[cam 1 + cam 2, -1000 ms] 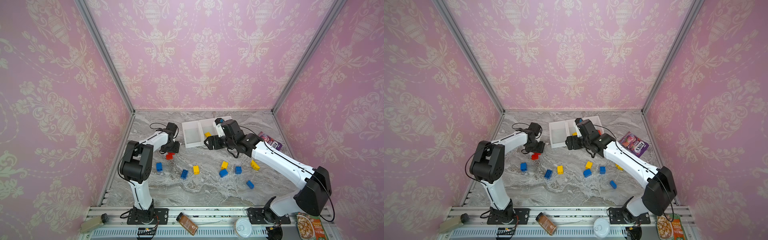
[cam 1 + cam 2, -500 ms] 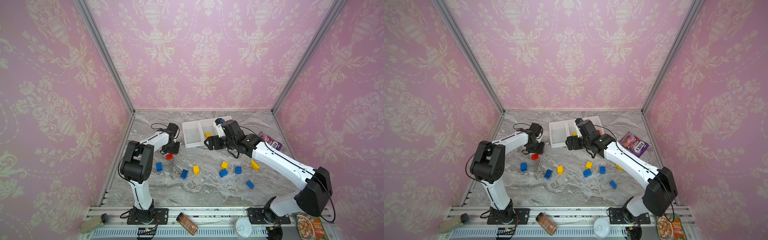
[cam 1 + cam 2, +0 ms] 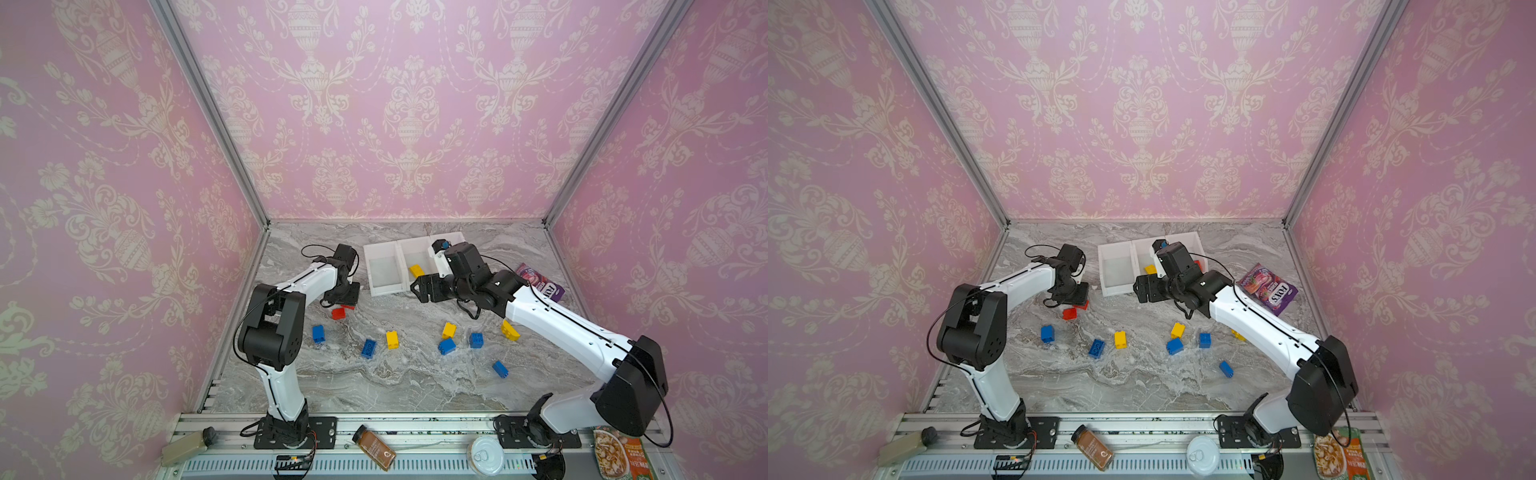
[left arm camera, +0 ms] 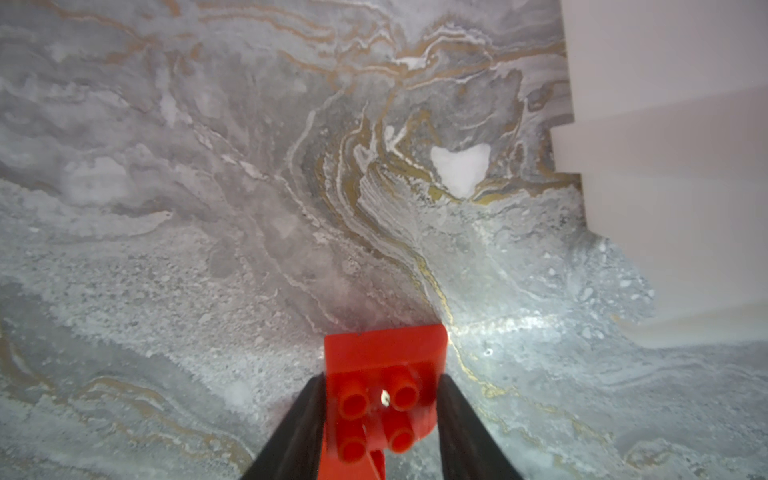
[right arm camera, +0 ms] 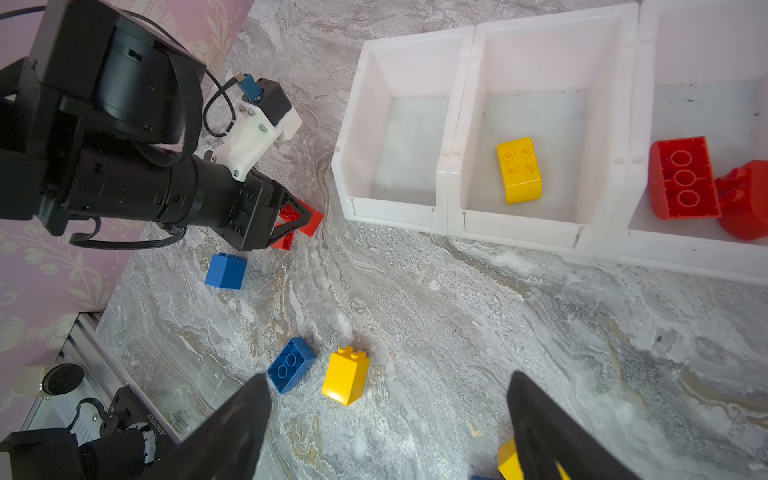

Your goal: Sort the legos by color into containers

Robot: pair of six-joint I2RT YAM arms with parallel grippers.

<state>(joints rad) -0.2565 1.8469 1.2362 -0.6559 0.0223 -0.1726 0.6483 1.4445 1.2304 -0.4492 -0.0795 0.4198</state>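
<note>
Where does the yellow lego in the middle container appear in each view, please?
In a top view: yellow lego inside the middle container.
In a top view: the lego, same container, partly hidden by the right arm.
Left wrist: not in it.
Right wrist: inside the middle container.
Shared landmark: the white containers.

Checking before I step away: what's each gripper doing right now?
Left gripper: closed on a red lego.
Right gripper: open, holding nothing.

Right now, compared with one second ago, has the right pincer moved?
No. In a top view the right pincer stays open at the same spot, just in front of the low front wall of the white bins.
</note>
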